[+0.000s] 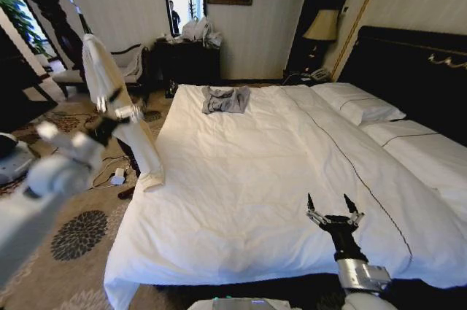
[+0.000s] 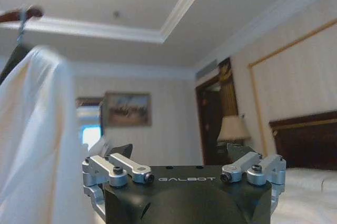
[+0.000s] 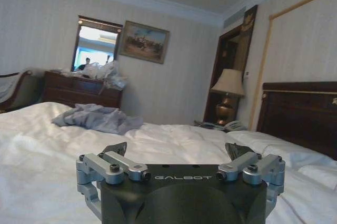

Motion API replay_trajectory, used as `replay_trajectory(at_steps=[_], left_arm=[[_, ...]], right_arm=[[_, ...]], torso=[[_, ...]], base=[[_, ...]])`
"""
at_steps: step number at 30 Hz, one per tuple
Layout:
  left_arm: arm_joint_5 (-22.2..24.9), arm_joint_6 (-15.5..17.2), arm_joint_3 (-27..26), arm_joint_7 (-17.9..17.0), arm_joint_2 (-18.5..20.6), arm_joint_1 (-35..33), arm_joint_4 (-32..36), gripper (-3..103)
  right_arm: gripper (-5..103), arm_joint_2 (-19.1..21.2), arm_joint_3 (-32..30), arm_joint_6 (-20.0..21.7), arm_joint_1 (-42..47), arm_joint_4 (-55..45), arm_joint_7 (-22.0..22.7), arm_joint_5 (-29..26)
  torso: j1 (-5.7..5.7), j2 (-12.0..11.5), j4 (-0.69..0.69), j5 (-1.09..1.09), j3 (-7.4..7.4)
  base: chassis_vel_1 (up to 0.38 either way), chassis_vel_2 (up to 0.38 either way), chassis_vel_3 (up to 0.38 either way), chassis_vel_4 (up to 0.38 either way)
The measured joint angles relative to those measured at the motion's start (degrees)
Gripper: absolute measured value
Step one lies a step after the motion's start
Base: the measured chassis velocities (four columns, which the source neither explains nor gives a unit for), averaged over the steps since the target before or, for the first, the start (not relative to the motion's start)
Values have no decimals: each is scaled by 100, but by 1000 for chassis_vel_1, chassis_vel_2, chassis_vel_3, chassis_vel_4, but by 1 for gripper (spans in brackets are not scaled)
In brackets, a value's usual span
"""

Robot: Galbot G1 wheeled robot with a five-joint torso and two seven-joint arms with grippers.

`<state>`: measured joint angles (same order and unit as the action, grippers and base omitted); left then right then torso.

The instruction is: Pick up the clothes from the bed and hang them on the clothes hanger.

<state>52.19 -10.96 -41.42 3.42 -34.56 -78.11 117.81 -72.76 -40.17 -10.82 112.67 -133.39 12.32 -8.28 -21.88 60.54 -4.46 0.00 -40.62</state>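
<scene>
The cream clothes [image 1: 117, 98] hang off the floor to the left of the bed [image 1: 241, 179], draped on the clothes hanger, whose thin wire hook [image 1: 73, 0] reaches up to a dark wooden stand [image 1: 44, 4]. My left gripper [image 1: 109, 109] is open right beside the hanging fabric at mid-height. The left wrist view shows its jaws apart with nothing between them [image 2: 179, 153], the clothes [image 2: 37, 145] alongside and the hook [image 2: 21, 26] above. My right gripper [image 1: 332, 204] hovers open over the near part of the bed, empty [image 3: 176, 150].
A small grey garment [image 1: 225, 98] lies at the far end of the bed, also visible past my right gripper [image 3: 97, 118]. White pillows [image 1: 361, 106] and a black headboard [image 1: 416, 69] are at right. A dark dresser [image 1: 186, 58], a lamp [image 1: 322, 25] and floor cables [image 1: 117, 175] surround the bed.
</scene>
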Motion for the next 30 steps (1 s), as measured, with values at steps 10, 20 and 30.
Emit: replay_trajectory(at_steps=[10,20,30], left_arm=[[-1514,-561,-655,255,-1370,-2006,438,100],[-2159,-1198,-786,734,-2390,-3068,574,100],[-2157,-1438,-910,937,-2637,-3283,490,100]], right_arm=[[100,11,179,97,43,-69,-208,-174],[100,82,179,117,-3,-84,-239,-273],[100,54,202,102,-33,-72,-259,-152]], torso=[[0,0,1,0,1],[1,0,1,2,0],[0,0,0,1,0]], base=[[0,0,0,0],[0,0,0,0],[0,0,0,0]])
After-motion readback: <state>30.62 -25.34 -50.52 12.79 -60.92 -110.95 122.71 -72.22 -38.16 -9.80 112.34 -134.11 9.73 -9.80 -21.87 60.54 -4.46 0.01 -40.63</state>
